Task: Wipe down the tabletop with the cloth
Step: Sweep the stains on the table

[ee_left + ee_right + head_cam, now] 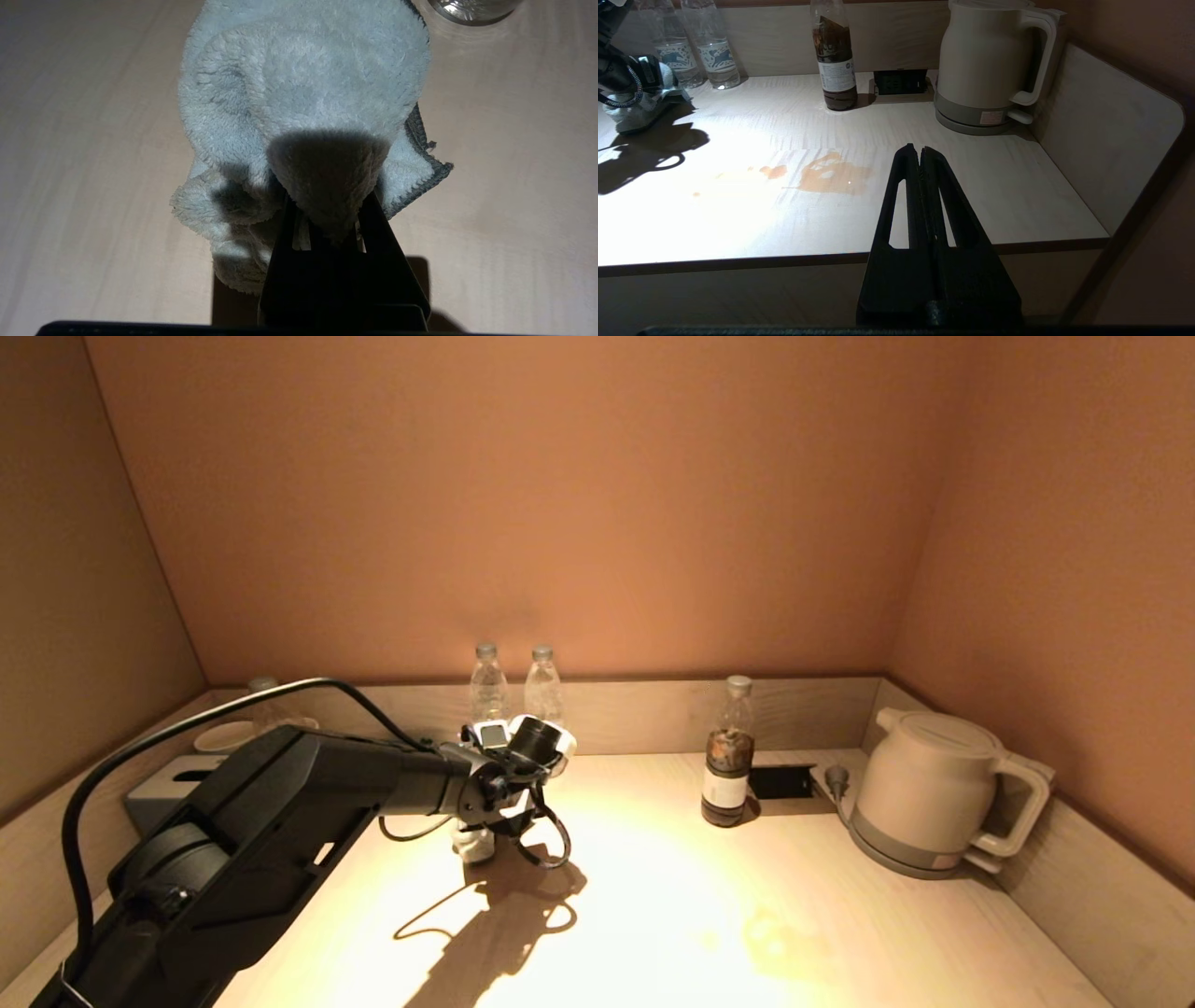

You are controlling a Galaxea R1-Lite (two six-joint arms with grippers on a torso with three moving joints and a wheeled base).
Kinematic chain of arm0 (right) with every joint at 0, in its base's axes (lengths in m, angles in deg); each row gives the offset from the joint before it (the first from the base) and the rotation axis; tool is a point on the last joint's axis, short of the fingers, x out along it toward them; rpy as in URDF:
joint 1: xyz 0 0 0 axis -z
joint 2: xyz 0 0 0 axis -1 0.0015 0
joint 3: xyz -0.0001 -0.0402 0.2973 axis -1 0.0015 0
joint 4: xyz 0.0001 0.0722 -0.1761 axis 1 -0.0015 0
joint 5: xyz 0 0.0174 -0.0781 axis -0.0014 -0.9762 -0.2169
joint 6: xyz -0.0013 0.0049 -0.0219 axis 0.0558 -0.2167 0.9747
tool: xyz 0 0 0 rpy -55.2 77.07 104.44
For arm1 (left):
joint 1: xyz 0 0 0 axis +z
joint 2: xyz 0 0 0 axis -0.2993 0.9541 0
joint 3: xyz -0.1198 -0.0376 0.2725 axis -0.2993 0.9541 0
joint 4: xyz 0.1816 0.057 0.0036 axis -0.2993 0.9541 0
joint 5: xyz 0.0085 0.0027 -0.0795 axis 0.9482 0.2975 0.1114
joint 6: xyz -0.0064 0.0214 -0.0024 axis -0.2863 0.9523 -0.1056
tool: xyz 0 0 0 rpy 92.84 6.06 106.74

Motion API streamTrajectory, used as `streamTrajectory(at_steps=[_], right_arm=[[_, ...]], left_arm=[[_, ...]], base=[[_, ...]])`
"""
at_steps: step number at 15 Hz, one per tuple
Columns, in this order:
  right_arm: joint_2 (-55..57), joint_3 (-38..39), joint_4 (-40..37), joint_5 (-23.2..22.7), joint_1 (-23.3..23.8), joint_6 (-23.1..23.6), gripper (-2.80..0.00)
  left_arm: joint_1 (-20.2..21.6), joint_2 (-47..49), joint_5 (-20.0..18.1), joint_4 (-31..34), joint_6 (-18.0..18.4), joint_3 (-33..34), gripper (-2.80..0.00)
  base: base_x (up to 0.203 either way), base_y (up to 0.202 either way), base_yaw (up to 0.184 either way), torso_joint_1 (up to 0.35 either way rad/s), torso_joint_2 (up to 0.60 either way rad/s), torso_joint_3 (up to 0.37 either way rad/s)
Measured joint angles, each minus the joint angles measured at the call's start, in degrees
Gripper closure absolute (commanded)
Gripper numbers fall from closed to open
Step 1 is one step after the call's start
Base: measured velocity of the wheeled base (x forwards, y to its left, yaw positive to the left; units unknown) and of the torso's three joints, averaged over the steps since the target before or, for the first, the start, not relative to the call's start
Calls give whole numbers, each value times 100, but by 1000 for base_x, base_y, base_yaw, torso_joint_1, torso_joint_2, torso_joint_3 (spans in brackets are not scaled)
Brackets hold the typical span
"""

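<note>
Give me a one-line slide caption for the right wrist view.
Shut right gripper parked off the table edge, facing an orange-brown spill on the tabletop.

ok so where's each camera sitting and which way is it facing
Head view: high on the robot, facing forward and down at the tabletop; the left arm shows.
Left wrist view: behind the left gripper, looking down on the cloth it clamps.
Right wrist view: off the front edge, facing the back wall past the shut right gripper.
Head and right wrist share the kettle.
</note>
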Motion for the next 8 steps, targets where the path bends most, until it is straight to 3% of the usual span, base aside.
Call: streamTrajectory(at_steps=[2, 8], right_arm=[[0, 0, 3, 0, 0, -2, 0], [0, 0, 1, 0, 0, -4, 0]], left_arm=[[12, 129, -14, -257, 163, 0, 0], [-6, 304, -361, -284, 184, -6, 0]], base=[[0, 0, 0, 0, 0, 0], [0, 0, 0, 0, 0, 0]])
